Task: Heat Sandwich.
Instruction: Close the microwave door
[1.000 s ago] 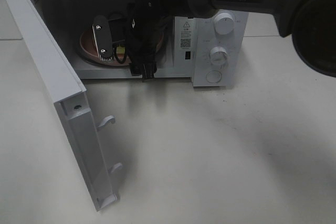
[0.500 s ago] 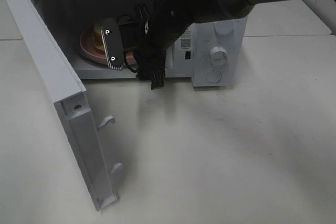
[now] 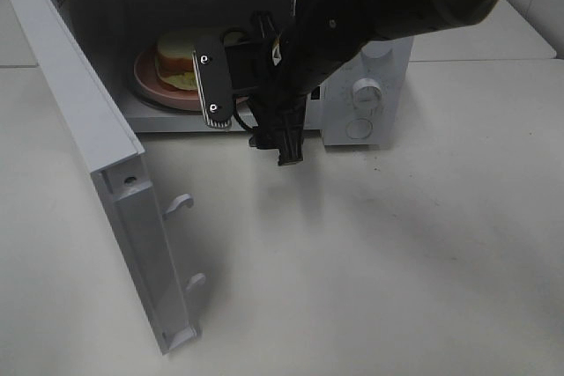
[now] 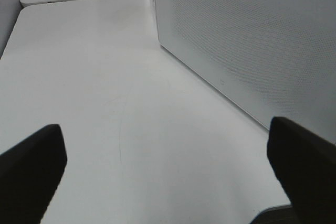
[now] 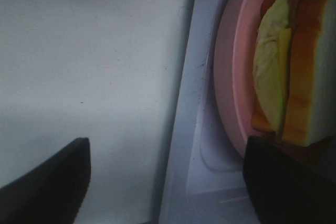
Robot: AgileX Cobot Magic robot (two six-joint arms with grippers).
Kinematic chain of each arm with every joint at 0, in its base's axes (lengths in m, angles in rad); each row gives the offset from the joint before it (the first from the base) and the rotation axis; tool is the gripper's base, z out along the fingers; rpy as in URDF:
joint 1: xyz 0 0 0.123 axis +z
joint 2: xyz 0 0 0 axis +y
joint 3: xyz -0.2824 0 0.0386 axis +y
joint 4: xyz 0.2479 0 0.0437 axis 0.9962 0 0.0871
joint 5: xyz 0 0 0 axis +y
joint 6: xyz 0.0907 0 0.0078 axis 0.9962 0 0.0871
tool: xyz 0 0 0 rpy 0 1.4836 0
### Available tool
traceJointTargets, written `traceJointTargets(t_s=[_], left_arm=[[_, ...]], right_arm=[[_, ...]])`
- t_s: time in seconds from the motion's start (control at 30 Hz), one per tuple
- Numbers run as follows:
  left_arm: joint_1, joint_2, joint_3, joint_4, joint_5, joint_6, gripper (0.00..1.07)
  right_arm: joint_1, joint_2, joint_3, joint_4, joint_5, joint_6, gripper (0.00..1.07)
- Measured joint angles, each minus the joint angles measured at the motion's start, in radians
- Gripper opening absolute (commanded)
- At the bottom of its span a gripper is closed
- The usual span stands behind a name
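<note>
The sandwich [image 3: 176, 57], white bread with tan crust and yellow-green filling, lies on a round pink plate [image 3: 152, 84] inside the open microwave [image 3: 388, 68]. My right gripper [image 3: 253, 140] is open and empty, just outside the cavity's front edge, to the right of the plate. In the right wrist view the sandwich [image 5: 294, 66] and plate [image 5: 231, 82] lie beyond the gripper [image 5: 168, 192], not touched. My left gripper [image 4: 168, 182] is open and empty over bare table, beside a perforated white wall of the microwave [image 4: 252, 40]. It is out of the exterior view.
The microwave door [image 3: 97, 156] stands wide open at the left, with two latch hooks [image 3: 181, 204] sticking out. Two knobs [image 3: 367, 92] are on the panel right of the cavity. White table [image 3: 397, 261] stretches in front.
My right gripper has drawn back out of the cavity, toward the front and right. The sandwich and plate, partly hidden behind it before, now show more fully inside.
</note>
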Motion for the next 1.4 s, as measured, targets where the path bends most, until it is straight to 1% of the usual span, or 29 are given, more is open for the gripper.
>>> traceJointTargets(t_s=[0.03,0.1,0.13,0.23,0.27,0.37,0.4,0.63,0.73,0.93,1.03,1.1,1.13,1.23,1.3,1.4], left_arm=[[0.000,0.000,0.000,0.000,0.000,0.000,1.01],[0.000,0.000,0.000,0.000,0.000,0.000,1.01],[0.000,0.000,0.000,0.000,0.000,0.000,1.01],[0.000,0.000,0.000,0.000,0.000,0.000,1.01],[0.000,0.000,0.000,0.000,0.000,0.000,1.01],[0.000,0.000,0.000,0.000,0.000,0.000,1.01],[0.000,0.000,0.000,0.000,0.000,0.000,1.01],[0.000,0.000,0.000,0.000,0.000,0.000,1.01],[0.000,0.000,0.000,0.000,0.000,0.000,1.01],[0.000,0.000,0.000,0.000,0.000,0.000,1.01],[0.000,0.000,0.000,0.000,0.000,0.000,1.01],[0.000,0.000,0.000,0.000,0.000,0.000,1.01],[0.000,0.000,0.000,0.000,0.000,0.000,1.01],[0.000,0.000,0.000,0.000,0.000,0.000,1.01],[0.000,0.000,0.000,0.000,0.000,0.000,1.01],[0.000,0.000,0.000,0.000,0.000,0.000,1.01]], right_arm=[[0.000,0.000,0.000,0.000,0.000,0.000,0.76],[0.000,-0.027,0.035,0.000,-0.002,0.003,0.76],[0.000,-0.050,0.069,0.000,-0.002,0.007,0.76],[0.000,-0.072,0.098,0.000,-0.002,0.012,0.76],[0.000,-0.096,0.126,0.001,-0.002,0.030,0.76],[0.000,-0.119,0.153,0.001,-0.002,0.048,0.76],[0.000,-0.144,0.182,0.001,-0.002,0.079,0.76],[0.000,-0.216,0.250,0.001,-0.002,0.170,0.76],[0.000,-0.268,0.294,0.001,0.001,0.263,0.76],[0.000,-0.338,0.347,0.001,0.014,0.380,0.76],[0.000,-0.397,0.394,0.001,0.052,0.495,0.76],[0.000,-0.412,0.407,0.001,0.060,0.519,0.76],[0.000,-0.441,0.432,0.001,0.078,0.577,0.76],[0.000,-0.471,0.459,0.001,0.099,0.628,0.76],[0.000,-0.518,0.503,0.001,0.124,0.708,0.76],[0.000,-0.556,0.531,0.001,0.138,0.748,0.76]])
